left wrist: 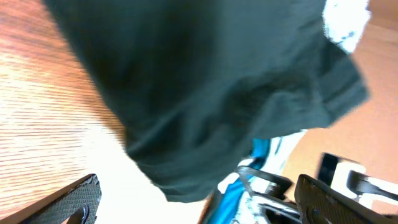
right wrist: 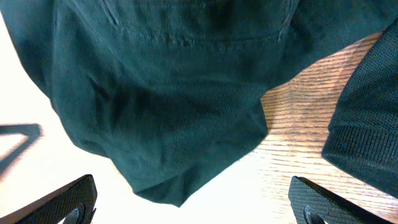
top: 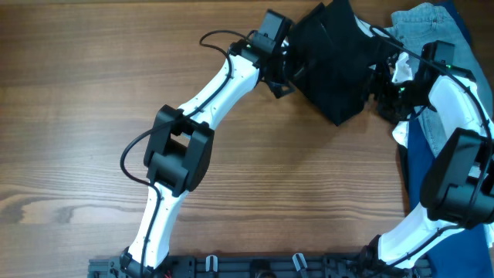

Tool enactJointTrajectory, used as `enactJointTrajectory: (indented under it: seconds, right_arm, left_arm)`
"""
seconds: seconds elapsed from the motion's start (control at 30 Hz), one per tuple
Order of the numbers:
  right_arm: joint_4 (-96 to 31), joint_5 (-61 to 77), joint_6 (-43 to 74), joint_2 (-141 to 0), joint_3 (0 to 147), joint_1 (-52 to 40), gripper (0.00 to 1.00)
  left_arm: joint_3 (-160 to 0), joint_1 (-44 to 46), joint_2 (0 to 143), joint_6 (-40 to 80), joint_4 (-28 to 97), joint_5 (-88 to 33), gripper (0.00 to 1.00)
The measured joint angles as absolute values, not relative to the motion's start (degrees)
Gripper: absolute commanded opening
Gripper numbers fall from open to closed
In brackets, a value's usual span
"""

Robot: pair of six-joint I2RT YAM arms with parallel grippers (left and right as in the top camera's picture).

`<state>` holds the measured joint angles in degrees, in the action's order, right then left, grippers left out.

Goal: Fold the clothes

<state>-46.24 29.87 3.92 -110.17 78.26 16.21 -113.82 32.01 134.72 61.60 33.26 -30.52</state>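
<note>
One wooden table (top: 77, 93) carries everything. One dark teal green garment (top: 336, 62) lies bunched at its far right part, between the two grippers. One dark blue cloth (top: 413, 166) lies along the right edge. One pair of light blue jeans (top: 421, 23) is to the right of the garment. The left gripper (top: 287, 77) and the right gripper (top: 384, 93) are both released, fingers wide apart, close beside the garment.

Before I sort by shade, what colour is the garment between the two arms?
Dark teal green; the garment shows best in the wrist views.
</note>
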Motion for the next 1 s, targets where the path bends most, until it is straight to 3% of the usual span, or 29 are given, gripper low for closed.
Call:
enactJointTrajectory:
  seconds: [0.33,0.47,0.77,0.83,0.87,0.9,1.0]
  right_arm:
    - [-46.0,35.2,9.2,-110.2,78.3,23.7,1.00]
    - [-46.8,37.3,9.2,-110.2,78.3,23.8,1.00]
    - [-48.3,38.4,8.7,-110.2,78.3,23.8,1.00]
    - [-48.6,38.6,8.5,-110.2,78.3,23.8,1.00]
    - [-48.7,38.6,8.5,-110.2,78.3,23.8,1.00]
    - [-48.8,38.6,8.3,-110.2,78.3,23.8,1.00]
    - [-48.9,38.6,7.9,-110.2,78.3,23.8,1.00]
  left_arm:
    - [-105.4,35.4,134.8,65.7,19.2,-31.9,1.00]
    - [-105.4,35.5,135.7,72.9,11.1,-31.9,1.00]
    - [-105.7,34.8,141.5,86.3,8.0,-38.1,1.00]
    - [-105.7,34.6,141.6,87.0,7.4,-38.1,0.76]
    - [-105.7,34.4,141.6,87.2,7.2,-38.0,0.48]
    - [-105.7,34.2,141.8,87.5,6.7,-37.8,0.06]
    - [-105.7,33.0,142.7,87.8,5.7,-37.3,0.04]
